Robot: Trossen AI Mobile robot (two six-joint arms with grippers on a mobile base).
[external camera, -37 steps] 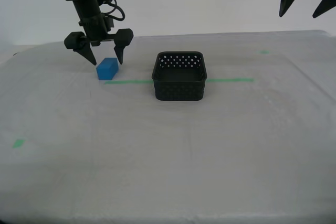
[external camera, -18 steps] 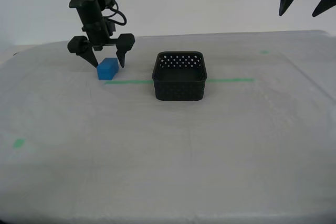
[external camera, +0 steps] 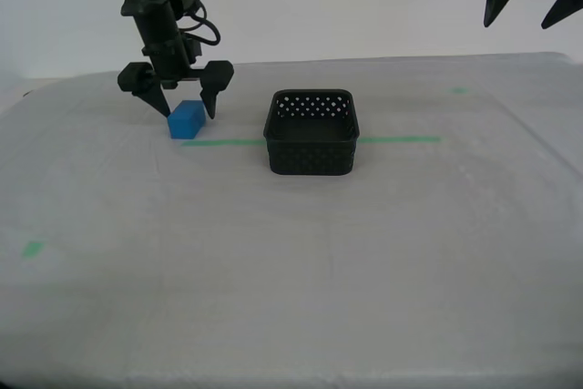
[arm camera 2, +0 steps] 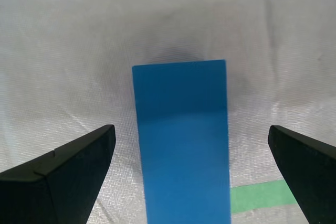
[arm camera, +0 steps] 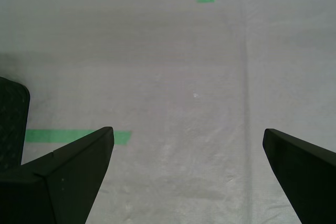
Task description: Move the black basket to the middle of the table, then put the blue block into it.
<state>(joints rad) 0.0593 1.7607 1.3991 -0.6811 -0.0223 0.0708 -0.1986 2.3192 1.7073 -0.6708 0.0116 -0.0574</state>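
The blue block (external camera: 187, 119) lies on the table (external camera: 291, 271) at the exterior view's left, just behind the green tape line. My second gripper (external camera: 188, 107) hangs open straddling it, one fingertip on each side; in the second wrist view the blue block (arm camera 2: 181, 140) sits between the spread fingers (arm camera 2: 63, 171) without touching them. The black basket (external camera: 311, 132) stands empty on the tape line near the table's middle. My first gripper (external camera: 517, 21) is open high at the exterior view's upper right, with a basket corner (arm camera: 10, 124) at the edge of its wrist view.
A thin green tape line (external camera: 401, 140) runs across the table under the basket. Small green marks sit at the exterior view's far right (external camera: 458, 90) and near left (external camera: 32, 248). Cloth stretches bare in front of the basket.
My second gripper has come down and shifted slightly, so its open fingers now flank the blue block. The block, basket and first gripper have not moved.
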